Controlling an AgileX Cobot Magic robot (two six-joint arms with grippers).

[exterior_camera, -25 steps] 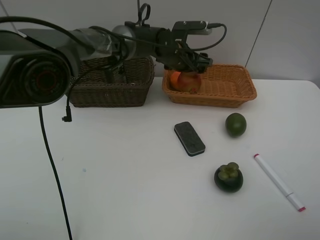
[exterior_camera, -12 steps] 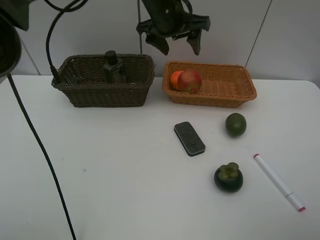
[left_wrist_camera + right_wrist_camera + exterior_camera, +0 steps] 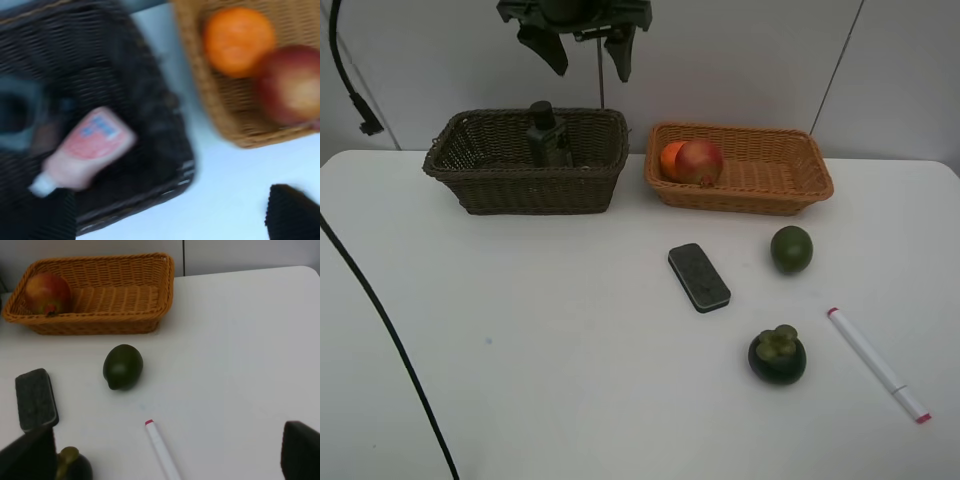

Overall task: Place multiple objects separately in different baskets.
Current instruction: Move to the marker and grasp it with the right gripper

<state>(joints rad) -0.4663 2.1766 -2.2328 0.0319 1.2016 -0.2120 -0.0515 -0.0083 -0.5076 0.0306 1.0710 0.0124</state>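
We read it as sorting by type: pomegranate [image 3: 700, 160], orange [image 3: 670, 158] in tan basket [image 3: 740, 197], pump bottle [image 3: 545, 135], pink bottle [image 3: 85, 150] in dark basket [image 3: 530, 192]; lime [image 3: 791, 248], mangosteen [image 3: 777, 356], eraser [image 3: 699, 277], marker [image 3: 875, 362] wait lower right on bench [image 3: 550, 360]; left fingers [image 3: 557, 52], right fingers [image 3: 300, 450] wide, empty.

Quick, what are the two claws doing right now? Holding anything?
Left gripper: open, holding nothing.
Right gripper: open, holding nothing.

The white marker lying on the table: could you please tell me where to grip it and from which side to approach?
Take the marker at mid-barrel, coming straight down from above. It lies flat on the table, long and thin, running diagonally, so the jaws should close across its narrow width. The mangosteen sits apart from it, probably leaving room.
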